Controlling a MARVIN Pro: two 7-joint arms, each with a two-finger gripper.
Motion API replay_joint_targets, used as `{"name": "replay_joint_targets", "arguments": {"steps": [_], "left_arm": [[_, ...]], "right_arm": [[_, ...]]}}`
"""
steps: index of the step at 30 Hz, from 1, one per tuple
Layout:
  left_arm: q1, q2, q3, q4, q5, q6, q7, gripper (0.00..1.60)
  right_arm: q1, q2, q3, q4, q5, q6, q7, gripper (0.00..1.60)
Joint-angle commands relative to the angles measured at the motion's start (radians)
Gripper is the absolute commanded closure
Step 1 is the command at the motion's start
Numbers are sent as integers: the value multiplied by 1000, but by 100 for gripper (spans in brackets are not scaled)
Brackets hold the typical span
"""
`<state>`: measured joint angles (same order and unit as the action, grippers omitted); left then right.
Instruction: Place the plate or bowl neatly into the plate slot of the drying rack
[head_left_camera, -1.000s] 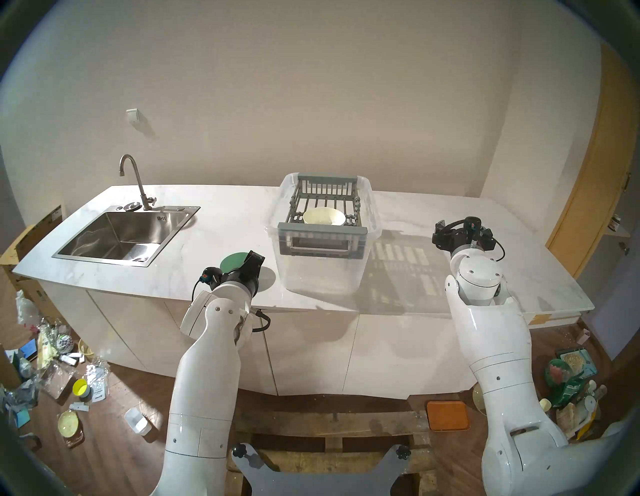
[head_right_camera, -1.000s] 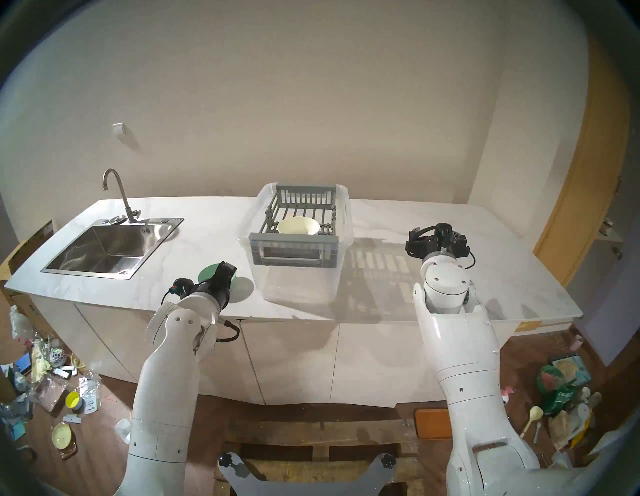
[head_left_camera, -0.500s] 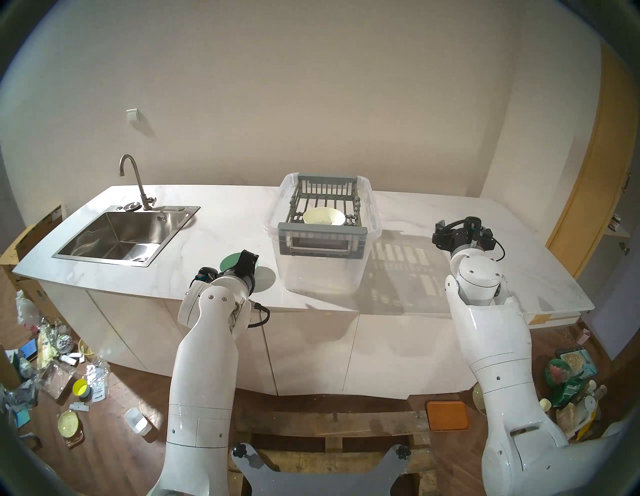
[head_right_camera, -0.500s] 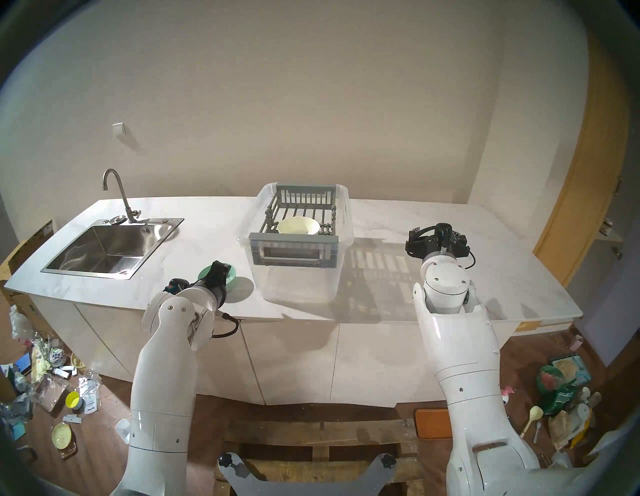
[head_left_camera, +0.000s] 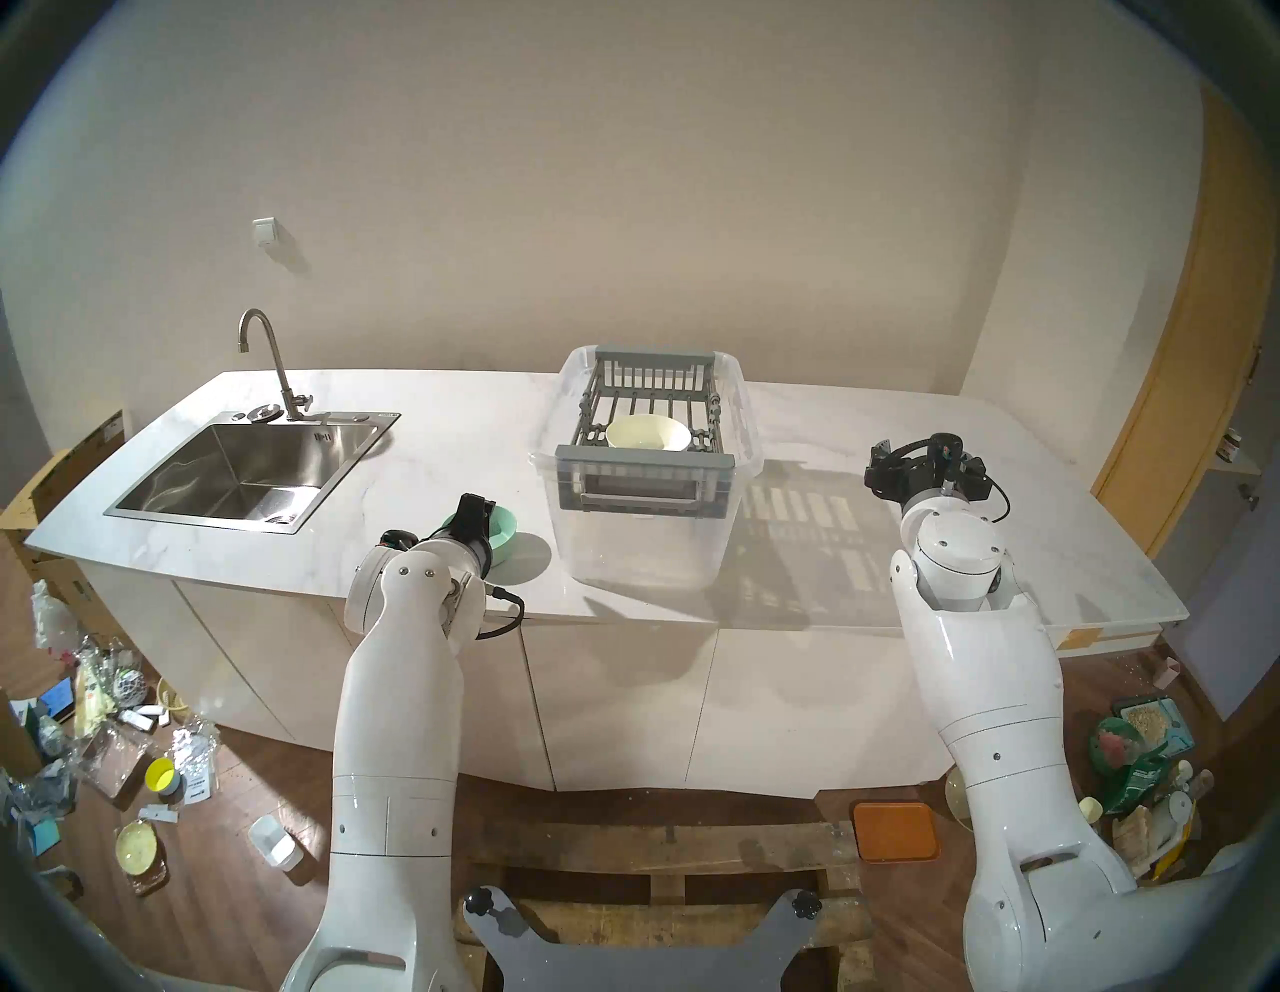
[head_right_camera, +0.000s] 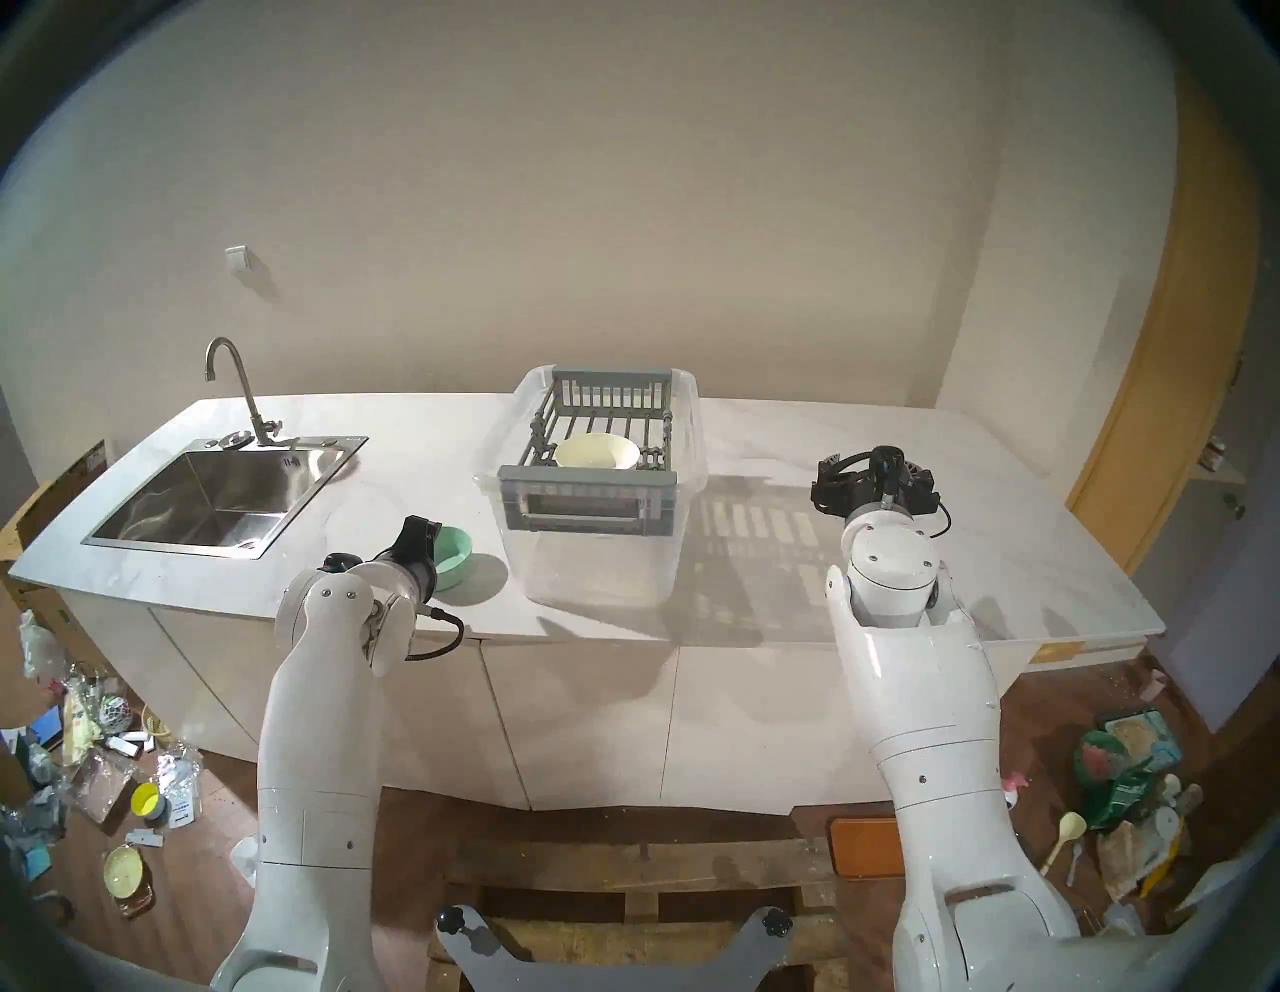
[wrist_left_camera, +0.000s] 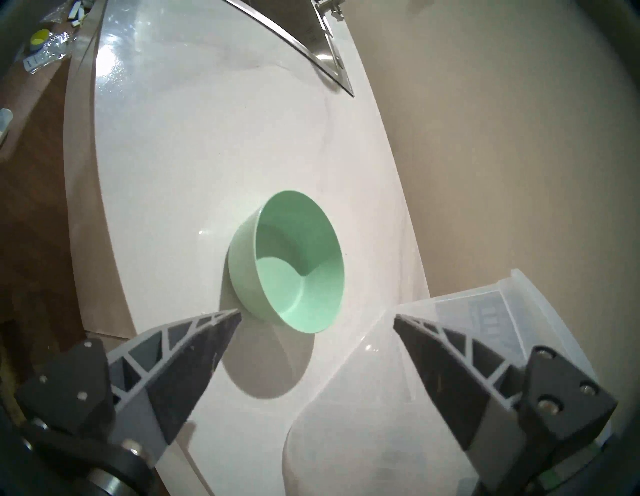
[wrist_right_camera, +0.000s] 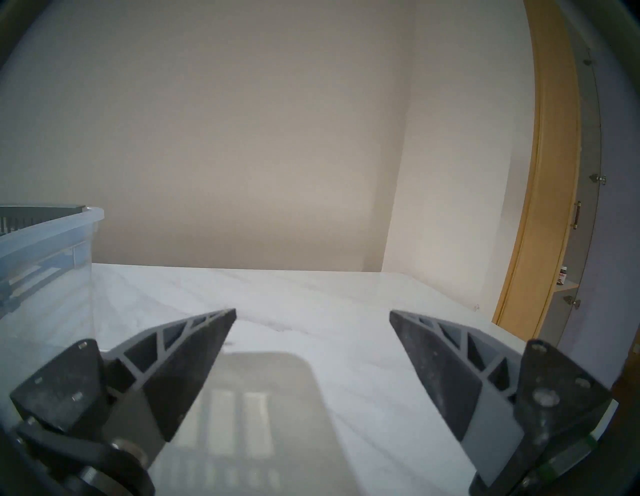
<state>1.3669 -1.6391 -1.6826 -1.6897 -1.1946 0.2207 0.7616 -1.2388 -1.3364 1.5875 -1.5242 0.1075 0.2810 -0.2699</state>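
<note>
A mint green bowl (head_left_camera: 505, 530) stands upright on the white counter, just left of the clear tub; it also shows in the left wrist view (wrist_left_camera: 294, 263). My left gripper (head_left_camera: 476, 516) is open, rolled on its side, and sits just short of the bowl's near rim (wrist_left_camera: 317, 314), touching nothing. The grey drying rack (head_left_camera: 647, 454) sits inside the clear tub, with a cream bowl (head_left_camera: 647, 433) lying on its floor bars, the plate slots (head_left_camera: 647, 400). My right gripper (head_left_camera: 918, 471) is open and empty over the counter's right part (wrist_right_camera: 313, 311).
The clear plastic tub (head_left_camera: 644, 547) holds the rack and stands close on the green bowl's right. A steel sink (head_left_camera: 242, 478) with a faucet (head_left_camera: 267, 360) is at the left. The counter's front edge (head_left_camera: 429, 609) runs under my left wrist.
My left wrist has rolled over and the arm has swung a little to the left, so more of the green bowl shows. The bowl and my right arm have not moved.
</note>
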Motion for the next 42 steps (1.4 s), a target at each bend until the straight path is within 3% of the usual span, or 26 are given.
{"name": "replay_joint_targets", "arguments": {"steps": [1, 26, 42], "left_arm": [[-58, -1, -3, 35, -6, -15, -26, 0], [-135, 16, -26, 158, -21, -34, -30, 0], [-188, 32, -36, 285, -67, -14, -68, 0]], "right_arm": [[20, 1, 2, -28, -3, -21, -3, 0], [20, 1, 2, -28, -3, -20, -2, 0], [20, 1, 2, -28, -3, -21, -2, 0]]}}
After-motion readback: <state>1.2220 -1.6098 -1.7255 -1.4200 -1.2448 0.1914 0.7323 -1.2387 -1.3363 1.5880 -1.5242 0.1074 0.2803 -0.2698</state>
